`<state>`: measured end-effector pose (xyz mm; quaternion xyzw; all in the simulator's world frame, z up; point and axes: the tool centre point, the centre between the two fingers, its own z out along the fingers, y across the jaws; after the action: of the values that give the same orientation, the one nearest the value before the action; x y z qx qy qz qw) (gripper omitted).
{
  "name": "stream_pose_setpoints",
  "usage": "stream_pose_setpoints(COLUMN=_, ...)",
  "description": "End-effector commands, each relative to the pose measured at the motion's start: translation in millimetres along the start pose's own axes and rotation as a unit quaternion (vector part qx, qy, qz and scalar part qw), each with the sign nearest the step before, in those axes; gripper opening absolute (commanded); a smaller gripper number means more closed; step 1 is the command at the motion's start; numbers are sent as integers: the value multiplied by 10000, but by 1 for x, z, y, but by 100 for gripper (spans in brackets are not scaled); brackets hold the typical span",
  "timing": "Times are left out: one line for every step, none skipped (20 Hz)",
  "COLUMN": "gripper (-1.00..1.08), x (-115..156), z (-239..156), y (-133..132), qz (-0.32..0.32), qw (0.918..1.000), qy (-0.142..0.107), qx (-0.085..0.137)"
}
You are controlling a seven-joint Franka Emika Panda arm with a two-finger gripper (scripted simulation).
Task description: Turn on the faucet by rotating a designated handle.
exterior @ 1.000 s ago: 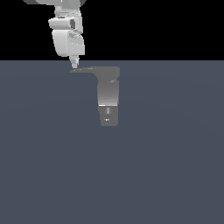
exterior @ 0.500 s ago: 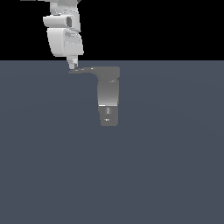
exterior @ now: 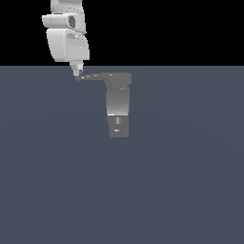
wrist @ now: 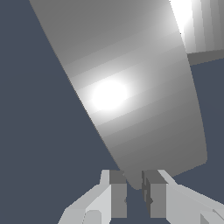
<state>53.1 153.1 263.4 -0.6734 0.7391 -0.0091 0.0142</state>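
In the exterior view the faucet [exterior: 118, 102] is an upright grey column with a lighter middle and a darker foot. The handle [exterior: 95, 76] is a thin dark lever that juts from its top toward the exterior view's left. My white gripper [exterior: 76, 73] hangs right at the lever's pointed tip, fingers drawn together. In the wrist view the handle [wrist: 131, 96] fills the picture and tapers to a point at the narrow slit between my fingers [wrist: 117, 194] of the gripper [wrist: 134, 197]. I cannot tell whether they pinch the tip. A pale block of the faucet [wrist: 199, 26] shows beyond.
The faucet stands on a flat dark blue-grey floor [exterior: 190, 181] that reaches to a black background. Nothing else stands on it.
My gripper has drifted a little toward the exterior view's left and slightly lower, ending at the lever's tip. The handle has turned slightly; the rest of the faucet looks unmoved.
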Motion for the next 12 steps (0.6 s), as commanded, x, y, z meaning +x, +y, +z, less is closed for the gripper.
stream_pose_setpoints(gripper=-100, x=10, z=15, y=9, qz=37, qw=9999, qy=43, qx=-150)
stream_pose_setpoints(gripper=-100, x=12, z=14, y=11, qz=37, qw=9999, qy=43, qx=-150)
stream_pose_setpoints(gripper=-100, x=13, z=14, y=13, qz=37, qw=9999, qy=43, qx=-150)
stream_pose_setpoints(gripper=-100, x=15, z=14, y=15, qz=37, qw=9999, qy=43, qx=-150)
stream_pose_setpoints(gripper=-100, x=17, z=14, y=17, qz=35, qw=9999, qy=43, qx=-152)
stream_pose_setpoints(gripper=-100, x=19, z=14, y=20, qz=35, qw=9999, qy=43, qx=-152)
stream_pose_setpoints(gripper=-100, x=20, z=14, y=22, qz=35, qw=9999, qy=43, qx=-152)
stream_pose_setpoints(gripper=-100, x=22, z=14, y=24, qz=35, qw=9999, qy=43, qx=-152)
stream_pose_setpoints(gripper=-100, x=24, z=14, y=26, qz=35, qw=9999, qy=43, qx=-152)
stream_pose_setpoints(gripper=-100, x=26, z=14, y=29, qz=35, qw=9999, qy=43, qx=-152)
stream_pose_setpoints(gripper=-100, x=28, z=14, y=31, qz=32, qw=9999, qy=44, qx=-154)
stream_pose_setpoints(gripper=-100, x=29, z=14, y=33, qz=32, qw=9999, qy=44, qx=-154)
